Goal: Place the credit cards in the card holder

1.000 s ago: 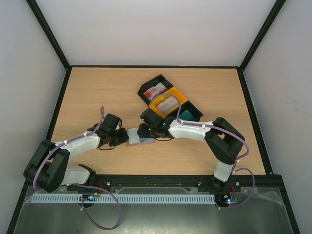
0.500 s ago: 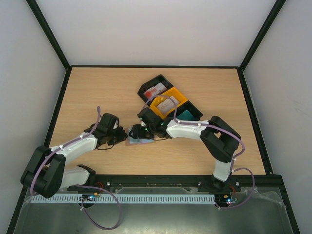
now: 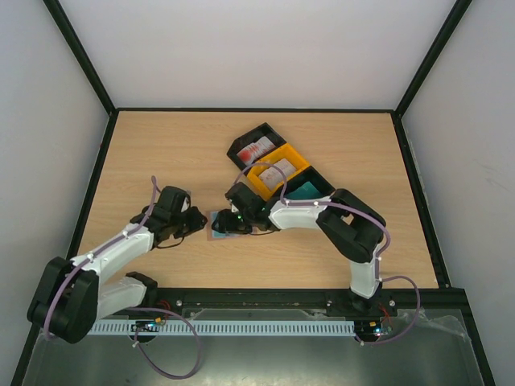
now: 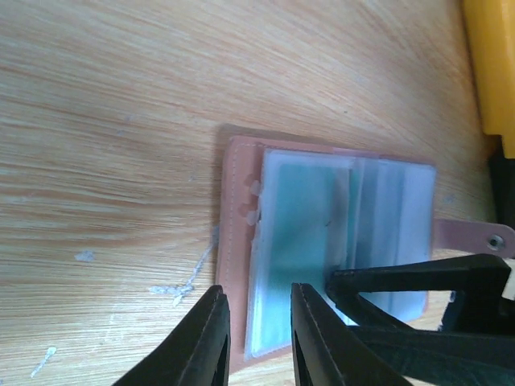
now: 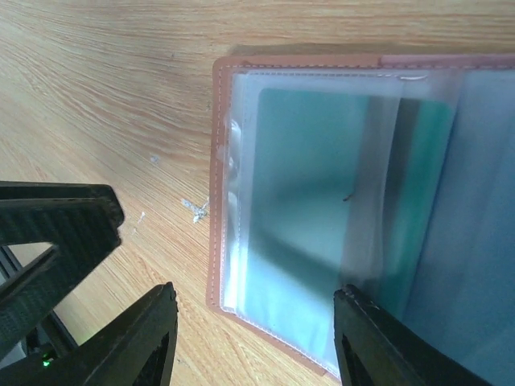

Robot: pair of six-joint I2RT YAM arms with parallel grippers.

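Observation:
The card holder (image 3: 220,224) lies open on the table, brown edge to the left, clear pockets up (image 4: 338,233) (image 5: 322,201). A teal credit card (image 4: 302,225) (image 5: 318,161) sits inside one pocket. My left gripper (image 3: 195,222) (image 4: 259,330) hangs just left of the holder, jaws narrowly open over its brown edge, gripping nothing. My right gripper (image 3: 232,219) (image 5: 256,338) stands wide open over the holder, with one of its fingertips (image 4: 348,280) down at the pocket. More credit cards lie in the trays: red-and-white (image 3: 256,149), white (image 3: 276,170), teal (image 3: 306,190).
Three joined trays run diagonally behind the holder: black (image 3: 241,143), orange (image 3: 299,162), black (image 3: 326,191). The orange tray's corner (image 4: 492,72) shows in the left wrist view. Black frame rails (image 3: 105,153) border the table.
The left arm has drawn back to the left and its jaws have parted a little. The right gripper has shifted left over the holder and opened wider.

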